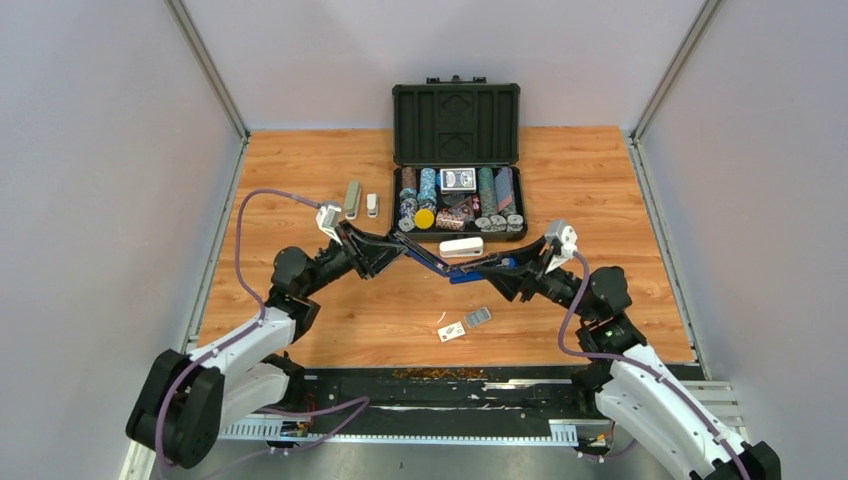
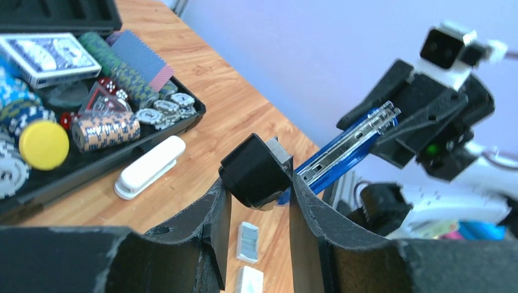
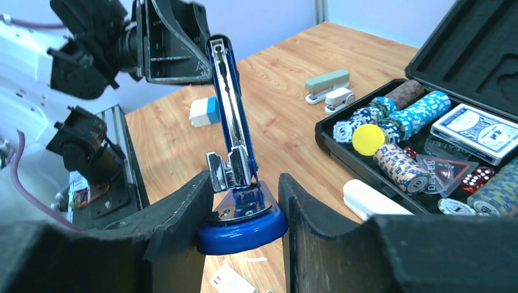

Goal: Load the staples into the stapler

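You hold the stapler (image 1: 480, 270) open: left tool (image 2: 259, 183) pinches its black end, right tool (image 3: 244, 201) its blue end. The staples (image 1: 478, 317) lie on the worktop (image 1: 300, 200) below both tools; next, I judge, free 1 tool to fetch them.

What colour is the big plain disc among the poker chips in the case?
Plain yellow. The disc shows best in the left wrist view.
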`<action>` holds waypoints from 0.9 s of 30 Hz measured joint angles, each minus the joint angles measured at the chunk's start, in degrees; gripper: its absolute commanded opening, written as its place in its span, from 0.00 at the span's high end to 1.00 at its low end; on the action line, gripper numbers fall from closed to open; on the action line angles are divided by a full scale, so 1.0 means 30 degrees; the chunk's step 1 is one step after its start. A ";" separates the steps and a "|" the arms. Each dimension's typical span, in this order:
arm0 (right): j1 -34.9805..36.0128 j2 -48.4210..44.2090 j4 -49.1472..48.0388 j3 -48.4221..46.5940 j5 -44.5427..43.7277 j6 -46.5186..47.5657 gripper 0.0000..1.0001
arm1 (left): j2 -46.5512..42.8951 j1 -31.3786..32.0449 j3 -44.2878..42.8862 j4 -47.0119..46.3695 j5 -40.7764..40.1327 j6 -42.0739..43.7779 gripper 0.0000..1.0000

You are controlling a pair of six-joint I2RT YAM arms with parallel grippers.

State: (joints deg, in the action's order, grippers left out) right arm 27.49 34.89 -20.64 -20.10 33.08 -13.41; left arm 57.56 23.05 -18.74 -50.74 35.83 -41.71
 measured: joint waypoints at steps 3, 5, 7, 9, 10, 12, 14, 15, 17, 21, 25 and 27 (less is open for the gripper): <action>-0.0328 -0.0197 -0.1231 0.0481 -0.0583 -0.1093 1.00 | 0.1144 -0.0350 0.0670 -0.1843 -0.0860 -0.2572 1.00; -0.0379 -0.0321 -0.1938 0.0743 -0.1100 -0.1814 1.00 | 0.1938 -0.0372 0.1027 -0.3075 -0.1253 -0.4138 1.00; -0.0401 -0.0430 -0.2382 0.0794 -0.1610 -0.2310 1.00 | 0.2499 -0.0372 0.1290 -0.3927 -0.1501 -0.5311 1.00; -0.0408 -0.0546 -0.2827 0.0794 -0.2135 -0.2703 1.00 | 0.3184 -0.0372 0.1683 -0.5166 -0.1712 -0.6732 1.00; -0.0408 -0.0605 -0.3038 0.0794 -0.2375 -0.2878 1.00 | 0.3548 -0.0372 0.1894 -0.5807 -0.1778 -0.7482 1.00; -0.0401 -0.0670 -0.3308 0.0794 -0.2725 -0.3096 1.00 | 0.4335 -0.0364 0.2208 -0.6972 -0.1807 -0.8823 0.95; -0.0401 -0.0670 -0.3606 0.0794 -0.3089 -0.3315 1.00 | 0.5268 -0.0372 0.2310 -0.8087 -0.1763 -1.0032 0.90; -0.0401 -0.0663 -0.3752 0.0794 -0.3271 -0.3453 1.00 | 0.5850 -0.0372 0.2324 -0.8728 -0.1690 -1.0579 0.89; -0.0408 -0.0539 -0.4204 0.0794 -0.3665 -0.3665 1.00 | 0.7089 -0.0372 0.2324 -1.0032 -0.1515 -1.1628 0.86; -0.0437 0.0430 -0.5268 0.0794 -0.4204 -0.4044 1.00 | 0.9515 -0.0379 0.2324 -1.2131 -0.1253 -1.3449 0.80; -0.0444 0.1392 -0.5734 0.0787 -0.4503 -0.4255 1.00 | 1.0644 -0.0452 0.2324 -1.2189 -0.1042 -1.4404 0.74; -0.0437 0.1596 -0.5982 0.0743 -0.4626 -0.4371 1.00 | 1.0666 -0.0503 0.2324 -1.2211 -0.1042 -1.4564 0.72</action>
State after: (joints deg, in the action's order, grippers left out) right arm 26.17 39.68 -38.59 -17.87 19.20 -26.52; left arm 89.56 21.54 -11.77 -87.37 32.71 -85.41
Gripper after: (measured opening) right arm 0.411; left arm 0.410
